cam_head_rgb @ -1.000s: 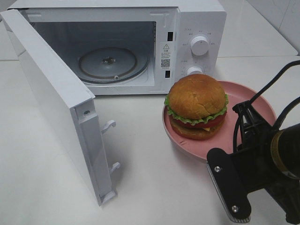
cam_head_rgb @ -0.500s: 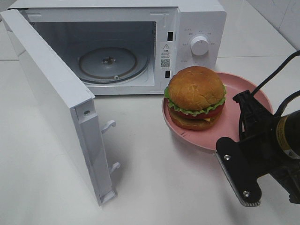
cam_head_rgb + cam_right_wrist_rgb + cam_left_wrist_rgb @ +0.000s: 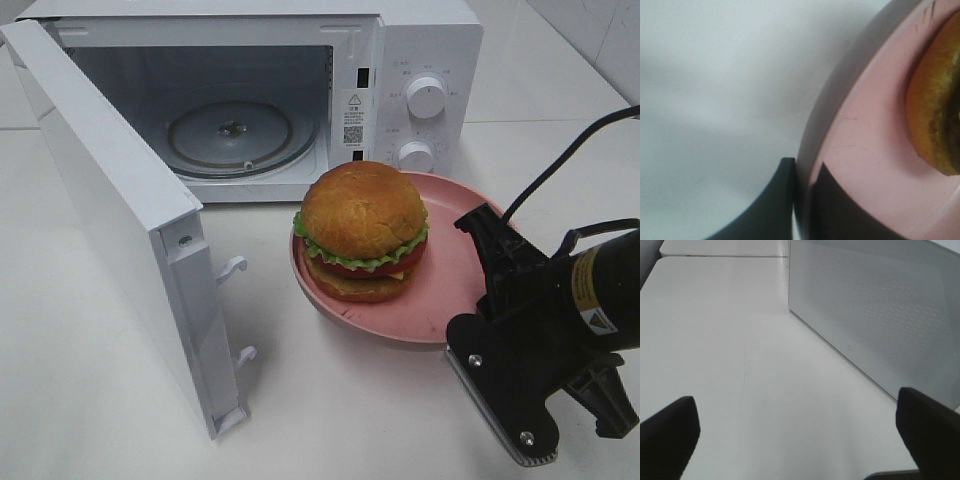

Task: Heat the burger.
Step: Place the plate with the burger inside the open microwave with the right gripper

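The burger (image 3: 362, 225), with its golden bun, lettuce frill and tomato, sits on a round pink plate (image 3: 450, 290) in front of the open microwave (image 3: 420, 60), just right of the cavity. My right gripper (image 3: 485, 315) is shut on the plate's near right rim. In the right wrist view its fingers (image 3: 802, 172) pinch the rim of the plate (image 3: 865, 165), one above and one below, with the burger's bun (image 3: 935, 115) just beyond. My left gripper (image 3: 797, 435) stands open over bare table and holds nothing. It does not show in the exterior high view.
The microwave door (image 3: 110, 200) is swung wide open to the left, reaching toward the table's front. The glass turntable (image 3: 230, 135) lies bare inside. The left wrist view shows the door's perforated outer face (image 3: 880, 310) close beside my left gripper.
The plate with the burger has moved left and nearer the microwave's opening, carried by my right gripper. The left gripper has stayed open.
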Controlling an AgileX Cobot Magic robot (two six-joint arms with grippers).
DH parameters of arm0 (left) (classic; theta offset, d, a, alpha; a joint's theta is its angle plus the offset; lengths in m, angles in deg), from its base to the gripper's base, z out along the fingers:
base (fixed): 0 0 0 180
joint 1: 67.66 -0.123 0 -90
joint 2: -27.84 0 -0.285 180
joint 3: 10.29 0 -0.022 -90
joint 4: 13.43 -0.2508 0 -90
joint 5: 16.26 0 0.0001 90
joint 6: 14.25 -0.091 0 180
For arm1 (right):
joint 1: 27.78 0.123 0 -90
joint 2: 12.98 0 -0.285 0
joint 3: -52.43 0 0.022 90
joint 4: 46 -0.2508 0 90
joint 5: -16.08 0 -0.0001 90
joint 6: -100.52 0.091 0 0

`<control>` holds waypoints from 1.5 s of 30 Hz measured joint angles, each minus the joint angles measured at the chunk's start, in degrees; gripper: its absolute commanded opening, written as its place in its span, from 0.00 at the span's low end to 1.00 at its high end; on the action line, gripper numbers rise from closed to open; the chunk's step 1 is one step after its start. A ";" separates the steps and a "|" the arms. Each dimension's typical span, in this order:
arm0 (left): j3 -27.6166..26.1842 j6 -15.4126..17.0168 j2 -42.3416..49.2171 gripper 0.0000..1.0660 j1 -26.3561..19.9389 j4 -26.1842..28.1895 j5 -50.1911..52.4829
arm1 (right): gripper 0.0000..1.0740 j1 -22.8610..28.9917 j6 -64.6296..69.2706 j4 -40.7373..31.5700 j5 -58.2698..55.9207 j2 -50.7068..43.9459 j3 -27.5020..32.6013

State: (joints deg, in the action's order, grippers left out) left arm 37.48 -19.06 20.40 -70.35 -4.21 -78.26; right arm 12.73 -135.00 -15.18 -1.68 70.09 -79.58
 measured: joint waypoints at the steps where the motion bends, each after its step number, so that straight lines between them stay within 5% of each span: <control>1: 0.00 0.00 0.00 0.96 0.00 0.00 0.00 | 0.00 0.00 0.00 0.00 0.00 0.00 0.00; 22: 0.00 0.00 0.00 0.96 0.00 0.00 0.00 | 0.00 -7.22 -34.49 -24.47 -4.70 0.11 -6.42; 45: 0.00 0.00 0.00 0.96 0.00 0.00 0.00 | 0.00 -5.61 -34.78 -23.78 -8.59 5.67 -14.73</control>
State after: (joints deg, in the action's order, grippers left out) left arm 37.48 -19.06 20.40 -70.35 -4.21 -78.26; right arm 7.12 -169.78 -38.95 -10.27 75.76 -94.30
